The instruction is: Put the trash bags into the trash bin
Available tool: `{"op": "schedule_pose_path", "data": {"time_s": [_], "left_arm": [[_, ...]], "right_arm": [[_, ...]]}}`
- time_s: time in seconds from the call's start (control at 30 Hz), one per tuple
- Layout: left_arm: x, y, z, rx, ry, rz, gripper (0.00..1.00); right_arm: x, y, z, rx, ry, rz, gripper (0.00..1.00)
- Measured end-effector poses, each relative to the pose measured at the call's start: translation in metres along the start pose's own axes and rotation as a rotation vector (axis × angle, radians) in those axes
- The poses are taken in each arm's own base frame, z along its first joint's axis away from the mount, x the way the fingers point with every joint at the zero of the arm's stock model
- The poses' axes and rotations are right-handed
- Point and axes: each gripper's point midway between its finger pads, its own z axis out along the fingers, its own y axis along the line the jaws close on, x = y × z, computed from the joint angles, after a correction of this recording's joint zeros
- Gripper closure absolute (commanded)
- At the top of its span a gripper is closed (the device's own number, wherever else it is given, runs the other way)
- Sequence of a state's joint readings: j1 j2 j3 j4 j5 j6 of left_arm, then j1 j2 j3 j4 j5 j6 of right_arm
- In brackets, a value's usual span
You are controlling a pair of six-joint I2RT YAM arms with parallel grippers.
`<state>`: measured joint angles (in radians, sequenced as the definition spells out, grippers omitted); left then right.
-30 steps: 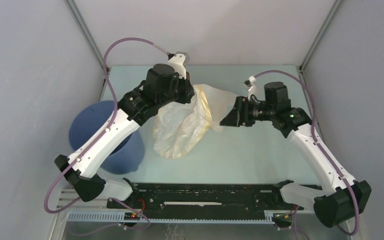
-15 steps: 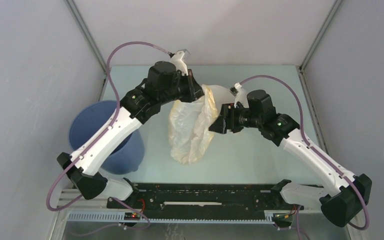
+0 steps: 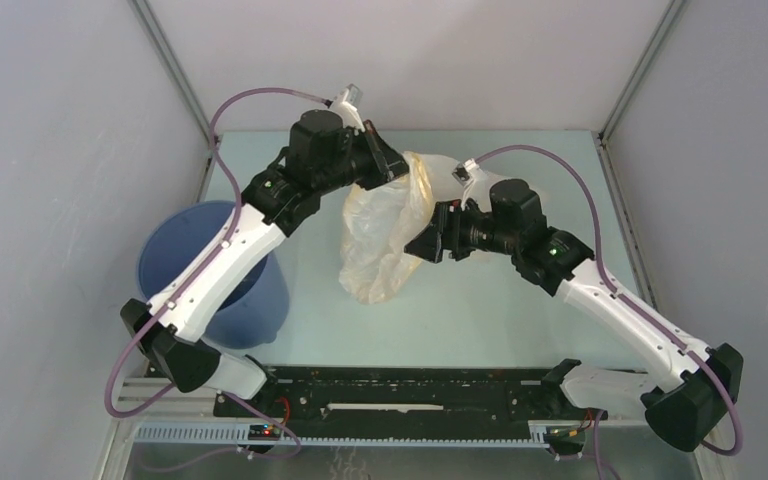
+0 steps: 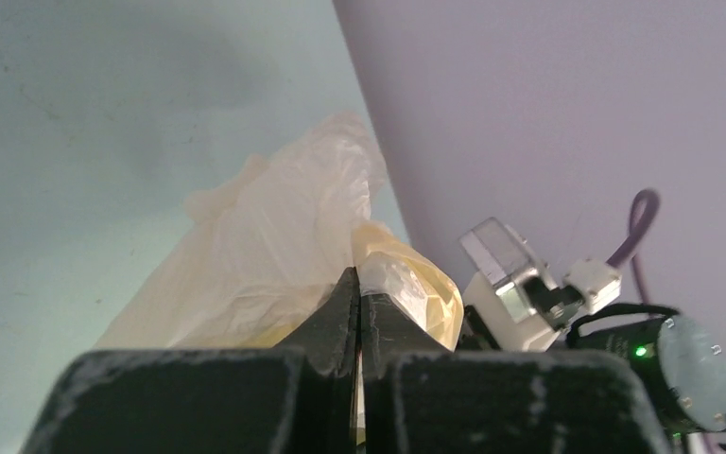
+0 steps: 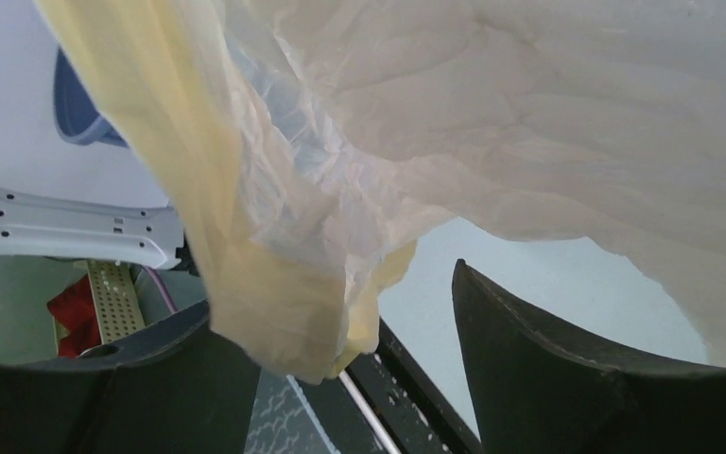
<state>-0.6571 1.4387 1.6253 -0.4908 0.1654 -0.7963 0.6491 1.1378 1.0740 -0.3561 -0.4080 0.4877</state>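
Two arms reach in over the table (image 3: 480, 310) and both meet at the trash bag (image 3: 385, 235), which hangs crumpled near the middle, a touch toward twelve o'clock. The left claw (image 3: 392, 165) has it at the bag's twelve o'clock: from the wrist view the two black fingers are pressed flat together with a fold of the yellowish rim pinched between them, so that is a firm grip on the film. At the bag's three o'clock sits the right claw (image 3: 415, 245), jaws spread wide, and its own camera shows pale plastic draped down between the two fingers without either one closing on it. The bag droops toward six o'clock in a loose pale-cream sack; whether its lowest fold touches the table I cannot tell. Over at nine o'clock stands the trash bin (image 3: 165, 255), blue and upright, well apart from the bag, with the left arm's white forearm crossing above its rim.
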Motion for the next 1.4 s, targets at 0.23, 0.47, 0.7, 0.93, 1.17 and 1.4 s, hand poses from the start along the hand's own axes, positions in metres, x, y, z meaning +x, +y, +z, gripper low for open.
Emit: {"op": "schedule_pose_path", "data": {"time_s": [0.23, 0.47, 0.7, 0.93, 1.17, 1.4], "left_arm": [[-0.015, -0.007, 0.002, 0.032, -0.049, -0.112, 1.0], [-0.014, -0.003, 0.005, 0.037, -0.044, -0.171, 0.62], [-0.028, 0.04, -0.012, -0.012, -0.077, -0.145, 0.02], [0.007, 0.065, -0.033, -0.016, 0.016, -0.068, 0.01], [0.066, 0.108, -0.034, -0.082, 0.177, -0.089, 0.0], [0.086, 0.119, -0.041, -0.064, 0.165, -0.139, 0.03]], "right_arm": [[-0.016, -0.001, 0.006, 0.007, -0.067, -0.015, 0.28], [-0.03, -0.01, 0.009, 0.034, -0.12, -0.011, 1.0], [-0.038, -0.039, -0.012, 0.063, -0.106, 0.141, 1.0], [-0.047, -0.057, -0.041, 0.014, -0.077, 0.345, 1.0], [-0.049, -0.064, -0.071, -0.025, -0.043, 0.462, 1.0], [-0.044, -0.059, -0.081, -0.062, -0.005, 0.527, 1.0]]}}
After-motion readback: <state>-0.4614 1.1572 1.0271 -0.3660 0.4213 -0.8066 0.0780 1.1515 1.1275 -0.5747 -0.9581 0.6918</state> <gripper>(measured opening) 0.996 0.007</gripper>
